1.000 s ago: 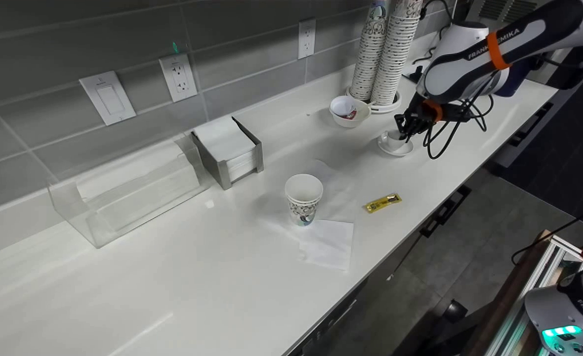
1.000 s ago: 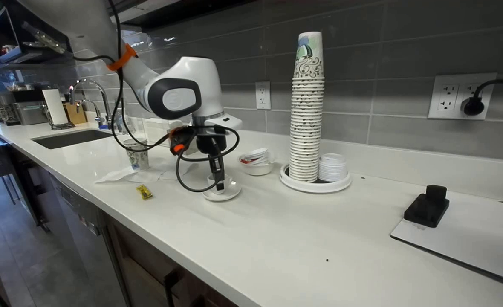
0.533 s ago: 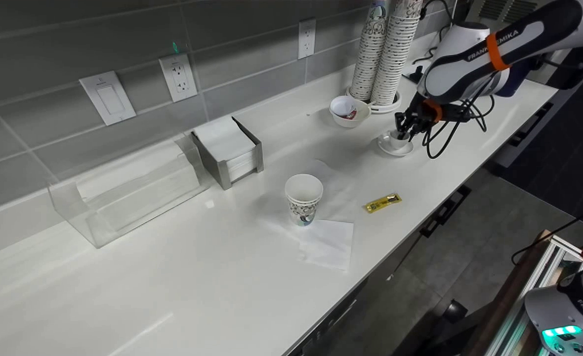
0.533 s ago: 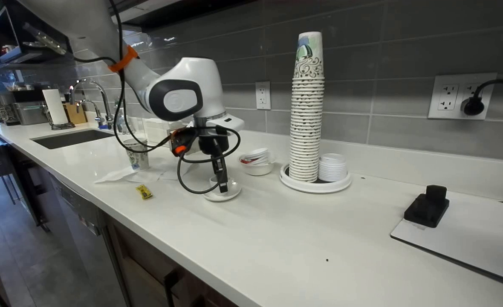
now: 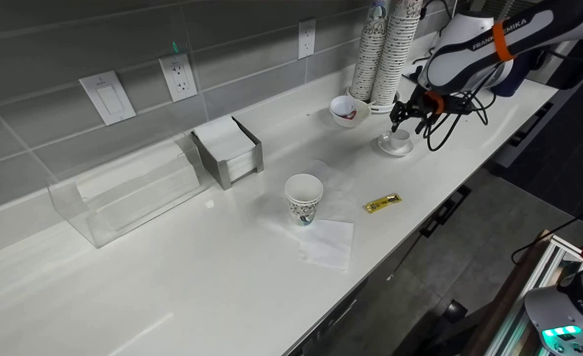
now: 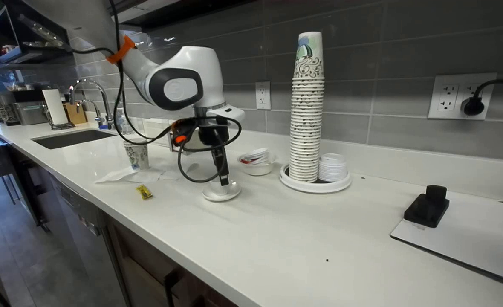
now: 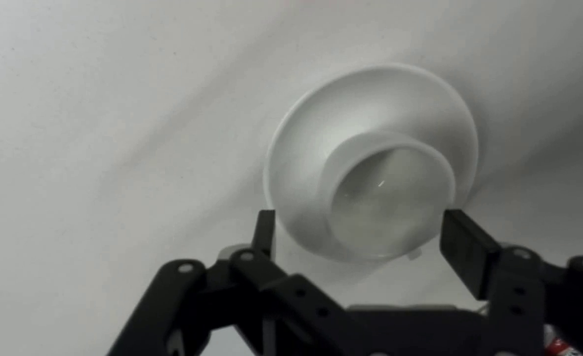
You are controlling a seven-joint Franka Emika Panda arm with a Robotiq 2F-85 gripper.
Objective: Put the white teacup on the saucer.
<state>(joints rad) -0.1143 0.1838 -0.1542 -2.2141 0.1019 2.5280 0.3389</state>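
Observation:
The white teacup (image 7: 390, 198) stands upright on the saucer (image 7: 311, 143), off-centre within it in the wrist view. Both show on the counter in an exterior view, the teacup (image 5: 399, 139) inside the rim of the saucer (image 5: 395, 152). My gripper (image 7: 358, 217) is open just above the teacup, its fingers spread wider than the cup and holding nothing. From the side, the fingers (image 6: 224, 178) hang over the saucer (image 6: 221, 198), with the teacup partly hidden behind them and a cable.
A white bowl (image 5: 358, 118) with small items sits near the wall, beside tall stacks of paper cups (image 5: 376, 59). Farther along are a paper cup (image 5: 303, 198), a flat napkin (image 5: 328, 244), a yellow packet (image 5: 383, 202) and a napkin holder (image 5: 229, 155). The counter's front edge runs close by.
My gripper has let go of the teacup, spread its fingers and risen a little above it. The teacup has settled upright on the saucer, which has not moved.

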